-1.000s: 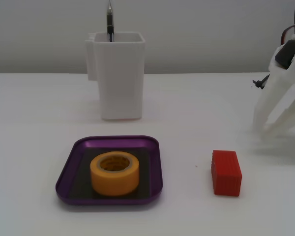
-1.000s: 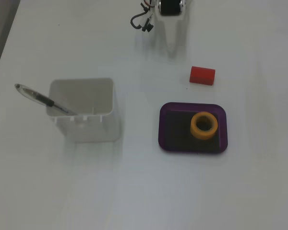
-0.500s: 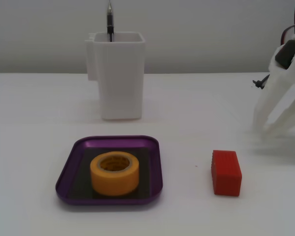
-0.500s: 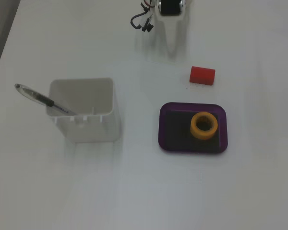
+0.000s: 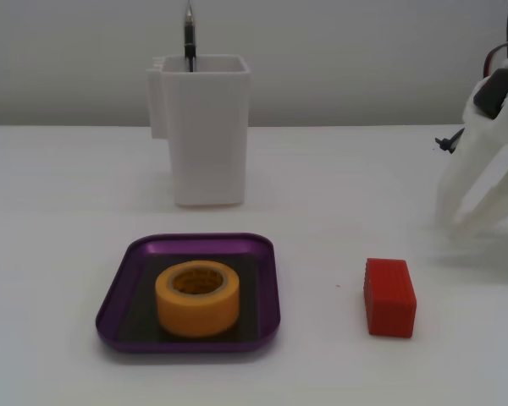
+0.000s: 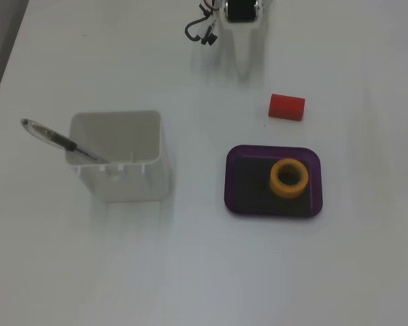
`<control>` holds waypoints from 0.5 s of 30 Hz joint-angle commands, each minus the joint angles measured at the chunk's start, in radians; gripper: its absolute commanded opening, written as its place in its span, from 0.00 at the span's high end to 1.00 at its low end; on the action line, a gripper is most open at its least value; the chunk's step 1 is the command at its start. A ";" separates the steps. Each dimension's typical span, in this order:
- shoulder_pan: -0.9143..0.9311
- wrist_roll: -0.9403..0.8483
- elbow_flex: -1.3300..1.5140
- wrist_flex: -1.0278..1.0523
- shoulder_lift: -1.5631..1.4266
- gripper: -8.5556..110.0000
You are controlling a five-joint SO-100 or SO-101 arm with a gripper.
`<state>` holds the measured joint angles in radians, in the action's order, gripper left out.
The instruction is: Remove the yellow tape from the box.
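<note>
Yellow tape [image 5: 197, 297] lies in the box [image 5: 131, 269], well apart from the spread-fingered hand [image 5: 453, 218].

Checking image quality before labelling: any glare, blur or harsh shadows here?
In a fixed view, soft even light, the yellow tape sharp, faint shadows only; in the other fixed view, the white table is bright and washed out, the end effector nearly blending in.

One yellow tape [image 5: 197, 298], one box [image 5: 127, 260], one red block [image 5: 389, 297], one white container [image 5: 205, 127], one pen [image 5: 188, 34]
</note>
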<state>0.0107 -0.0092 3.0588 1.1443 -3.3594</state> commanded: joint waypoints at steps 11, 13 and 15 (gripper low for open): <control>0.084 -0.132 -0.278 -0.049 -0.078 0.87; 0.149 -0.193 -0.305 -0.049 -0.077 0.86; 0.204 -0.239 -0.337 -0.049 -0.051 0.85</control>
<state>0.1503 -0.1887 2.7980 1.1152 -3.3594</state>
